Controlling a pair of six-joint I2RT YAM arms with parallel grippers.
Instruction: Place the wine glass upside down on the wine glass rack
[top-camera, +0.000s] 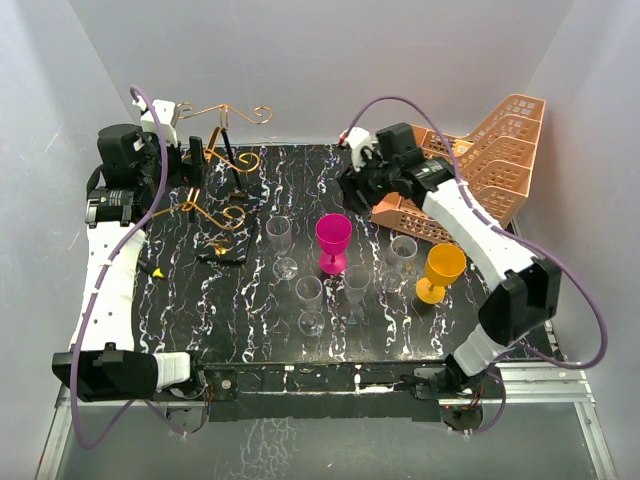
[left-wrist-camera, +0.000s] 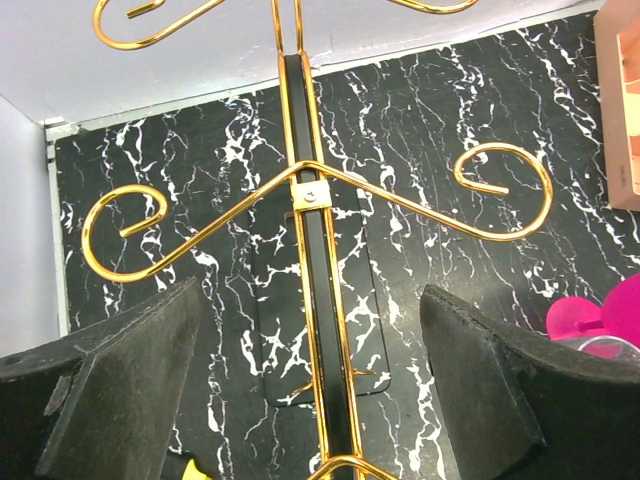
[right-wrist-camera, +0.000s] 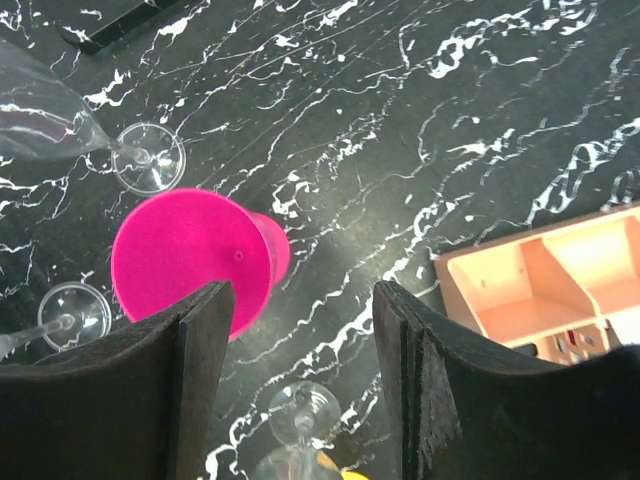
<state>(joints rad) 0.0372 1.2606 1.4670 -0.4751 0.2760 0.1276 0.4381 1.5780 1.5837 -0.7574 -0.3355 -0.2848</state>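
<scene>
left gripper (left-wrist-camera: 310, 290): released, jaws wide, held nothing; sat at far left of table (top-camera: 300, 170), right at the rack
rack (left-wrist-camera: 316, 196): stood upright at far left; in left wrist view its dark post and gold wire ran up between the two fingers (left-wrist-camera: 140, 380), touching neither; scroll arms spread to both sides, bare
clear glasses (top-camera: 280, 236): four, upright on the table mid-area, near each other, apart from rack
pink glass (top-camera: 333, 238): upright on table, centre, among clear ones, well apart from rack; not gripped
right gripper (right-wrist-camera: 302, 290): jaws apart, nothing between them; hung past the pink glass, just beside tray; in right wrist view pink glass lay below, partly hidden behind one finger
orange glass (top-camera: 441, 268): upright, right of clear ones, under the right arm
tray (top-camera: 500, 150): orange, perforated, far right corner
</scene>
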